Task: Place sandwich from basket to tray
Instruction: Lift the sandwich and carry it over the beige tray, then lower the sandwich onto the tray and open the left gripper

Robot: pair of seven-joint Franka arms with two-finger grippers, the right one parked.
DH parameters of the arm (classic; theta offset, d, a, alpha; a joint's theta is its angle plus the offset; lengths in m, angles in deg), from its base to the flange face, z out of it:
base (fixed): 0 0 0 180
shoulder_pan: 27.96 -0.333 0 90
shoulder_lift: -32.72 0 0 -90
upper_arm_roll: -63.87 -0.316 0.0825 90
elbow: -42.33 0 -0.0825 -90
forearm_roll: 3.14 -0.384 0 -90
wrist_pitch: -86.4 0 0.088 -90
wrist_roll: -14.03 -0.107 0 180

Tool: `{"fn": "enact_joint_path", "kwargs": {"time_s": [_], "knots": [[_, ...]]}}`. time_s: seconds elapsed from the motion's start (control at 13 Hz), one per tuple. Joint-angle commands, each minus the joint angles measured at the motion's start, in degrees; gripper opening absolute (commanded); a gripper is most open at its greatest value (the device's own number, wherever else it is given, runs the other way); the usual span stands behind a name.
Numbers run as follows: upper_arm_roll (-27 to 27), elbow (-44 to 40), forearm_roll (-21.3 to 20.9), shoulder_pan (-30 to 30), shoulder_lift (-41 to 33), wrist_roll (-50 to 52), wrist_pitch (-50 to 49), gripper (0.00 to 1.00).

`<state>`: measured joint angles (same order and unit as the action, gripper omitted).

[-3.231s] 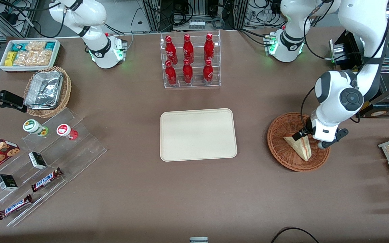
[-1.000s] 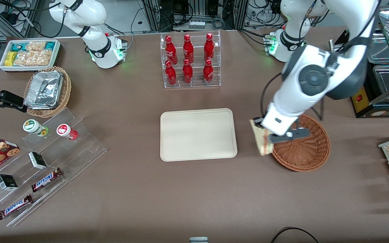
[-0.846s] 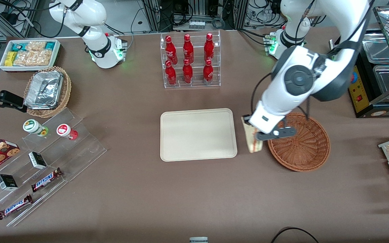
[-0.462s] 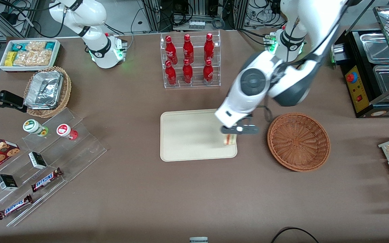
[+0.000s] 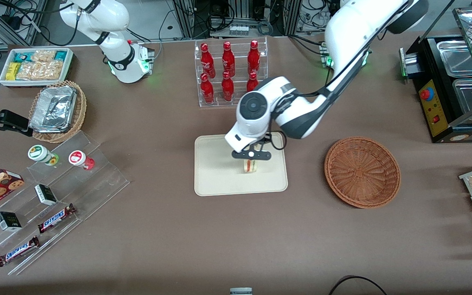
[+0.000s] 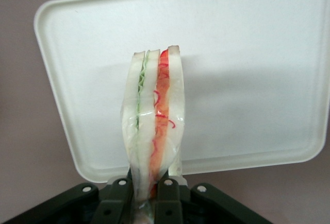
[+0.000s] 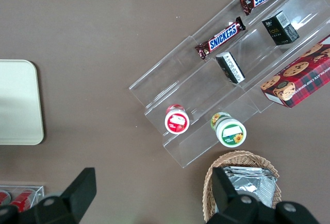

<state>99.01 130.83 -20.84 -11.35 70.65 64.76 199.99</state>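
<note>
Gripper (image 5: 250,160) over the tray (image 5: 215,180) — sandwich (image 6: 153,126) pinched upright.

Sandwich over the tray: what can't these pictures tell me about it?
- Whether the sandwich touches the tray: neither the front nor the left wrist view shows its lower tip against the surface.
- Its upper part in the front view: the pincer, shut on it, and the arm cover it.
- The bottles' labels: too small.
</note>
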Motion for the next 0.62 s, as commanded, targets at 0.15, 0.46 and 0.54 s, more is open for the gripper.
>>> {"fn": "enact_joint_path", "kwargs": {"time_s": [0.15, 0.46, 0.54], "knots": [[-0.3, -2.6, -4.7, 4.4, 5.7, 7.5, 2.9, 0.00], [-0.2, -2.5, -4.7, 4.9, 6.8, 9.9, 3.0, 0.00], [-0.2, -2.6, -4.7, 4.9, 7.1, 9.8, 3.1, 0.00]]}}
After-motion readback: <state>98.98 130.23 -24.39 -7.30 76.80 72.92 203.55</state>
